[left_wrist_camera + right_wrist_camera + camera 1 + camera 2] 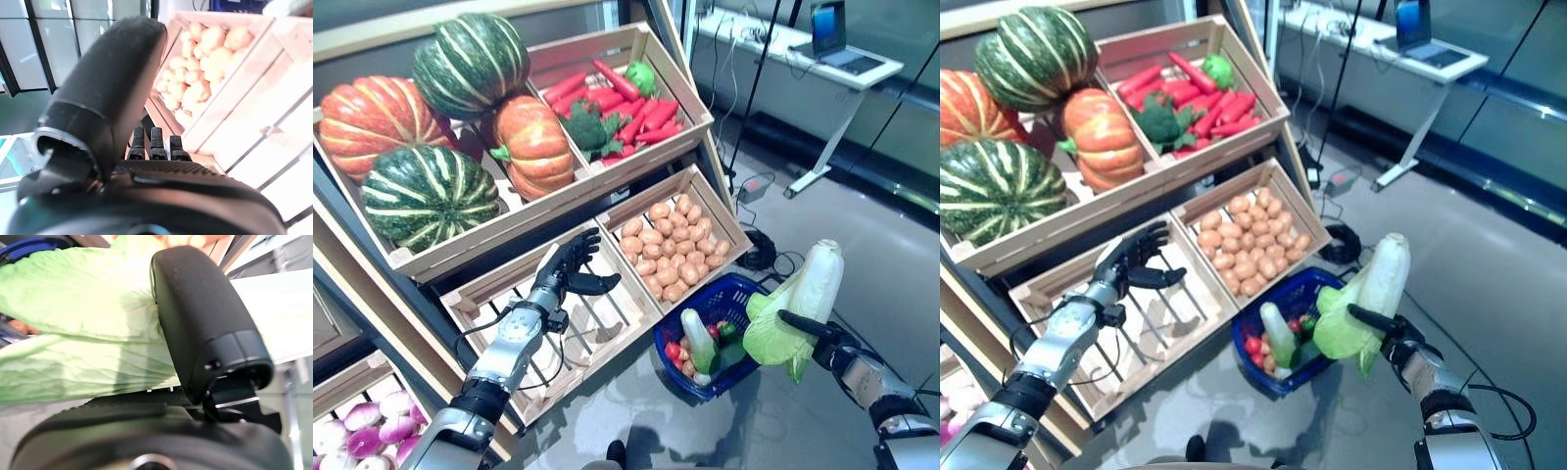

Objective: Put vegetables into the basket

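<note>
Right robot hand (830,342) is clamped round a pale green, long-leafed napa cabbage (800,306), held up just right of the blue plastic basket (736,294) on the floor. Left robot hand (570,266) idles w/ fingers loose over the empty wooden crate (489,294). Risk: floppy leaves slip, or cabbage lands outside the rim.

The crates (607,323) are pale, unfinished wood. The basket (744,294) is glossy blue plastic. The cabbage (803,304) has crinkled, matt leaves, and the floor (862,235) is smooth and shiny
</note>
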